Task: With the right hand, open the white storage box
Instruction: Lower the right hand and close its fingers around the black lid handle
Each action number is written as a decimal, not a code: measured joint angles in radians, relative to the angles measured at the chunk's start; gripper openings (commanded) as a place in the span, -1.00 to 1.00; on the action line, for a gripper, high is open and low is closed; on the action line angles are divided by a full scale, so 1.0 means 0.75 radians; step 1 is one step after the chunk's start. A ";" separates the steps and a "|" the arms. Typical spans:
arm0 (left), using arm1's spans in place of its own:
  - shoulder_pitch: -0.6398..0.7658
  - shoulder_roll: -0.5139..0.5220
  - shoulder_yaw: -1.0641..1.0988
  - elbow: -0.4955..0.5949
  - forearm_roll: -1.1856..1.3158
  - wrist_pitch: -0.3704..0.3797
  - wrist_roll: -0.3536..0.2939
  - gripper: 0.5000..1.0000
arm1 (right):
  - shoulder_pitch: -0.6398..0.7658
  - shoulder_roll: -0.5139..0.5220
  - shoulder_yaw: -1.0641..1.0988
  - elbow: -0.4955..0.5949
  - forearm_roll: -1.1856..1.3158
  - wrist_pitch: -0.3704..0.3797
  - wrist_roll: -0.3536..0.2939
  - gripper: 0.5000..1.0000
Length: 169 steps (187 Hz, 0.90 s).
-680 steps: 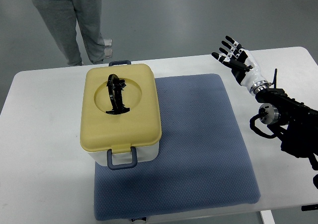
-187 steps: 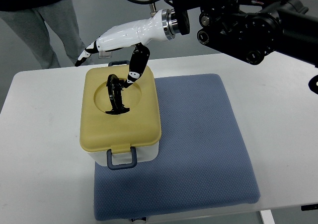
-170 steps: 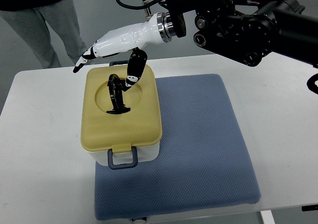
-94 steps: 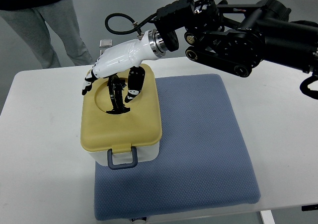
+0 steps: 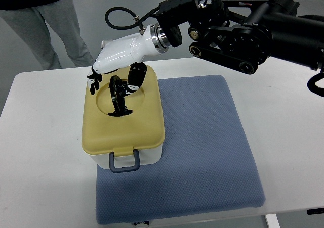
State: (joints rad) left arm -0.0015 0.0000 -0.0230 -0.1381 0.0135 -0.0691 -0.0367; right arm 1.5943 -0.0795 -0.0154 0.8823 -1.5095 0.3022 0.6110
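White storage box (image 5: 135, 160), yellow lid (image 5: 123, 122) closed, on blue mat's (image 5: 202, 152) left part on white worktop (image 5: 45, 147); right robot hand (image 5: 115, 66) over the lid's black handle (image 5: 117, 95), fingers curled loosely astride it, firm grasp not discernible.

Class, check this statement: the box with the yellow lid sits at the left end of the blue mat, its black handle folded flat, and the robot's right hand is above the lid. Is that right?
One detail is wrong. The top view shows the black handle standing upright in the lid's round hollow, not folded flat. The rest holds: the box sits at the left end of the blue mat, and the right hand is above the lid.
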 measured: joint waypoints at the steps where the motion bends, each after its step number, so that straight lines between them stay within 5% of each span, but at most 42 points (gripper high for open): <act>1: 0.000 0.000 0.000 0.000 0.000 0.000 0.000 1.00 | 0.000 0.000 0.000 0.000 0.000 0.000 0.000 -0.21; 90: 0.000 0.000 0.000 0.000 0.000 0.000 0.000 1.00 | -0.014 0.011 0.004 0.000 0.000 -0.001 0.000 -0.25; 129: 0.000 0.000 0.000 0.000 0.000 0.000 0.000 1.00 | -0.015 0.010 0.004 0.000 0.002 -0.001 0.000 -0.90; 169: 0.000 0.000 0.000 0.000 0.000 0.000 0.000 1.00 | -0.013 0.010 0.004 0.000 0.002 0.003 0.000 -1.00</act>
State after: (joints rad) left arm -0.0015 0.0000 -0.0230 -0.1381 0.0138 -0.0691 -0.0370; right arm 1.5848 -0.0722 -0.0122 0.8821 -1.5079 0.3048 0.6108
